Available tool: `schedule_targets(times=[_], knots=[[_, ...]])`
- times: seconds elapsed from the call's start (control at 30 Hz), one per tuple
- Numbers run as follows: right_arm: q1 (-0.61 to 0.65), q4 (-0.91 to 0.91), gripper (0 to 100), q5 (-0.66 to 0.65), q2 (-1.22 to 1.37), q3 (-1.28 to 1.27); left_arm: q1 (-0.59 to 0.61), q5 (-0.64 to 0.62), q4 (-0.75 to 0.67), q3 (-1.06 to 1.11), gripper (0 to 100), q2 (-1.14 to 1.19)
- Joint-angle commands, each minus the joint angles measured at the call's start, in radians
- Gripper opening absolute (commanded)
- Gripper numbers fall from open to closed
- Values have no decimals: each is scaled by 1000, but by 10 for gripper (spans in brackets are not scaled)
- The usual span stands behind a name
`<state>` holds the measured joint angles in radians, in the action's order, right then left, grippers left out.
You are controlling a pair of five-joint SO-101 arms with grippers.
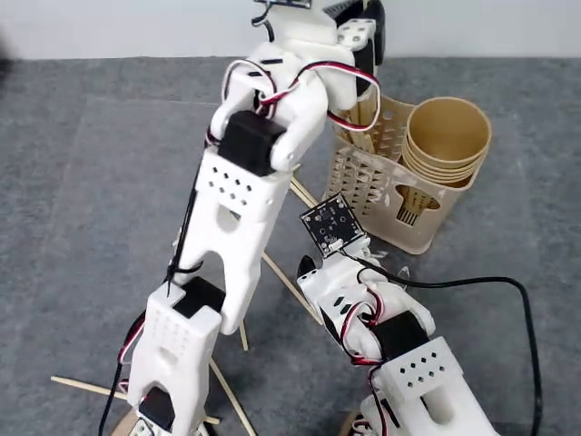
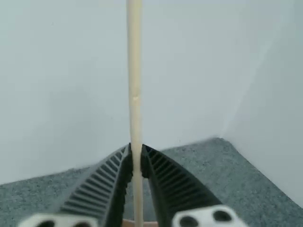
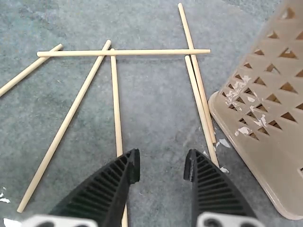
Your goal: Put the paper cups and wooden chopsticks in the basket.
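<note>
Evidently light, stiff and smooth, the wooden chopstick [image 2: 135, 71] stands pinched by the clenched left gripper [image 2: 136, 163] at the far rim of the basket [image 1: 413, 213], liable to swivel, while the right gripper [image 3: 161, 170] hangs spread over loose chopsticks [image 3: 116, 104] on the grey mat [image 3: 151, 104], each best taken mid-length.

Left arm [image 1: 245, 200] over basket [image 1: 399, 222], cups [image 1: 449, 136] filling one end, room beside them

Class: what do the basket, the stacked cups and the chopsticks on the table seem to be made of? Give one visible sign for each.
The basket looks like moulded plastic, beige and smooth, with regular cut-out holes in its wall. The cups are probably paper, matte tan, thin rims nested together. The chopsticks seem bare wood, pale, matte, round and straight.
</note>
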<state>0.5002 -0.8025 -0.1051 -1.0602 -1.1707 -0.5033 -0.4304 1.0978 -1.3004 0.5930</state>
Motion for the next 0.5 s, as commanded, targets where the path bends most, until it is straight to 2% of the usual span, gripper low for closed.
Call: schedule_targets(times=[0.0,0.1,0.27,0.47], knots=[[1,-1,172,-11,-19,11,-8,40,14,-35,63,-3],[1,-1,172,-11,-19,11,-8,26,66,-35,147,-3],[1,-1,172,-11,-19,11,2,51,98,-70,151,-3],[1,-1,172,-11,-19,11,41,58,318,-337,151,0]])
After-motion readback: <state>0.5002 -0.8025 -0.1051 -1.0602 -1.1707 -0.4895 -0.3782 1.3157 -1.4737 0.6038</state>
